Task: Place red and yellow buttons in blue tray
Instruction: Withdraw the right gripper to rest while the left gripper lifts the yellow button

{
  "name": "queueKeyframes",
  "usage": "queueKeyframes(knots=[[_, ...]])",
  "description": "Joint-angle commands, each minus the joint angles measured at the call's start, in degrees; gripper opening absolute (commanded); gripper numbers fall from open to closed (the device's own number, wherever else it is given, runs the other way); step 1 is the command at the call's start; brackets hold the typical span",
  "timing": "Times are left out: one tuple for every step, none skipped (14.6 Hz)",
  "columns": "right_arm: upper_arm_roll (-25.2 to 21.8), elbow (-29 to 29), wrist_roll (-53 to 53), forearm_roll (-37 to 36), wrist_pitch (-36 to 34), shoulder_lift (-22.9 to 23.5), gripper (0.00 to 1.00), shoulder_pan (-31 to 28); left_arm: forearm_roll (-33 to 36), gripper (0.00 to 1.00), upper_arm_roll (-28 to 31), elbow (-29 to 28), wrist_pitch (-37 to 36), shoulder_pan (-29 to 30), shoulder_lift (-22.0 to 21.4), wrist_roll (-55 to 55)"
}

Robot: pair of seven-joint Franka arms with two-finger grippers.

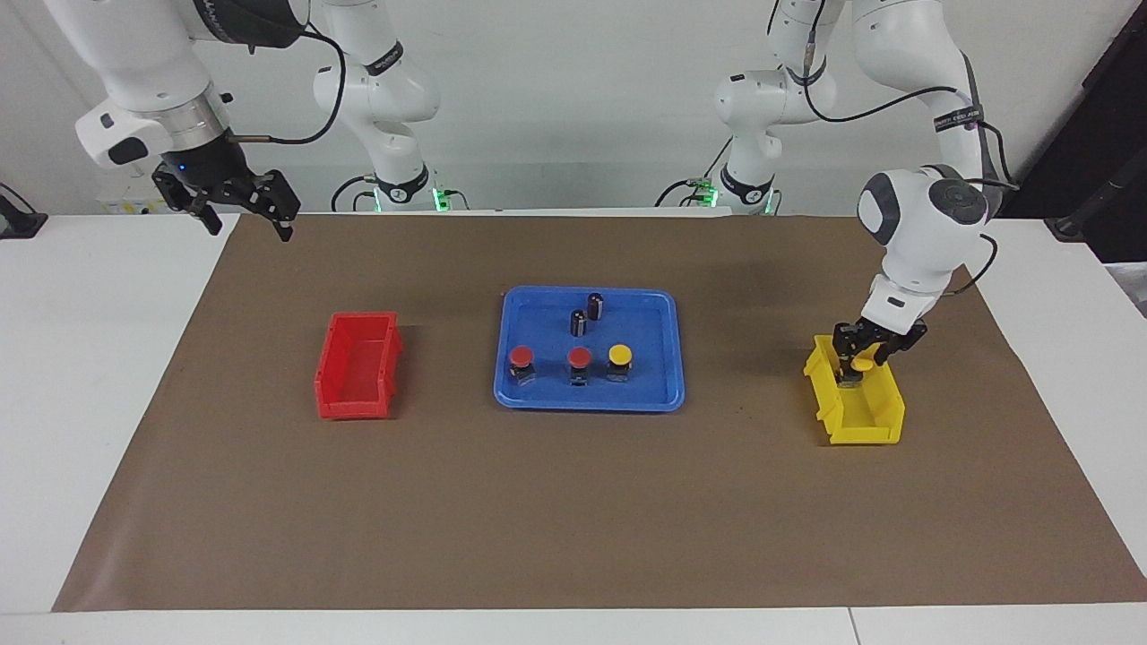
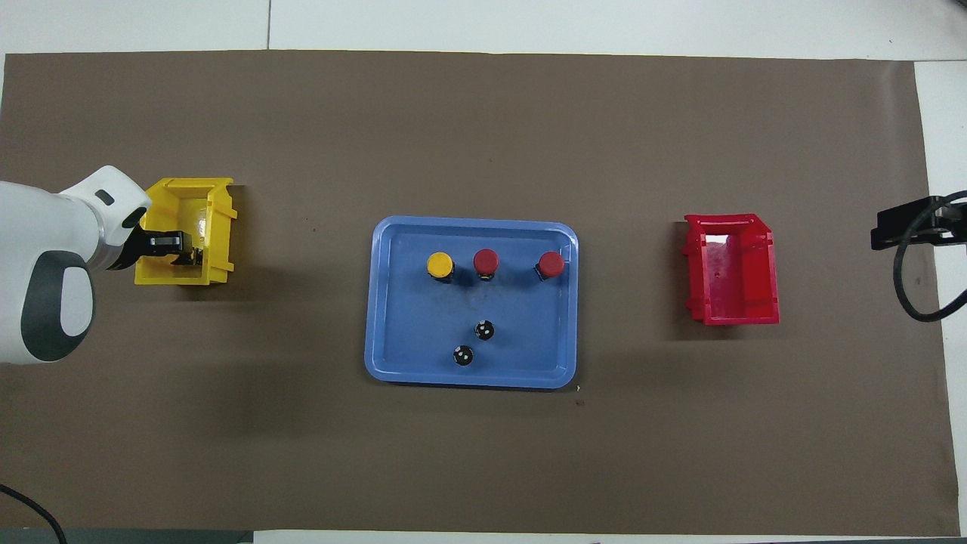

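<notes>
The blue tray (image 1: 668,385) (image 2: 393,363) lies mid-table. In it stand two red buttons (image 1: 521,358) (image 1: 580,358) and one yellow button (image 1: 620,355) in a row; in the overhead view they are the yellow (image 2: 440,264) and the reds (image 2: 486,261) (image 2: 551,264). My left gripper (image 1: 860,365) (image 2: 185,249) is down in the yellow bin (image 1: 865,417) (image 2: 185,200), part-open around the second yellow button (image 1: 862,363). My right gripper (image 1: 251,228) is open and empty, high over the mat's edge at the right arm's end.
Two dark capless cylinders (image 1: 596,305) (image 1: 579,322) stand in the tray, nearer to the robots than the buttons. The red bin (image 1: 358,363) (image 2: 731,272) stands empty toward the right arm's end. Brown mat covers the table.
</notes>
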Motion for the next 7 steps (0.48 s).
queueKeyframes(knots=[[0.5,-0.9,-1.6,0.2,0.4,-0.6,1.00,-0.9,-0.5,0.01,0.0,-0.3,0.8,0.4,-0.2,0.4],[0.4,-0.8,-2.5,0.2,0.5,-0.6,1.00,-1.0,-0.5,0.01,0.0,0.9,-0.3,0.1,-0.2,0.4],[0.4,-0.8,-3.0,0.2,0.5,-0.6,1.00,-1.0,-0.5,0.01,-0.1,2.3,-3.0,-0.3,-0.3,0.2],[0.4,-0.8,-3.0,0.2,0.6,-0.6,1.00,-0.9,-0.5,0.01,-0.1,4.2,-6.3,-0.4,-0.6,0.2],[0.4,-0.8,-3.1,0.2,0.6,-0.6,1.00,-0.9,-0.5,0.01,-0.5,7.4,-11.6,-0.6,-0.7,0.1],[0.4,-0.8,-3.1,0.2,0.4,-0.6,1.00,-1.0,-0.5,0.01,-0.6,11.8,-17.9,-1.7,-0.7,-0.2],[0.3,-0.8,-3.1,0.2,0.3,-0.6,1.00,-1.0,-0.5,0.01,-0.6,15.9,-23.0,-3.5,-0.5,-0.6]])
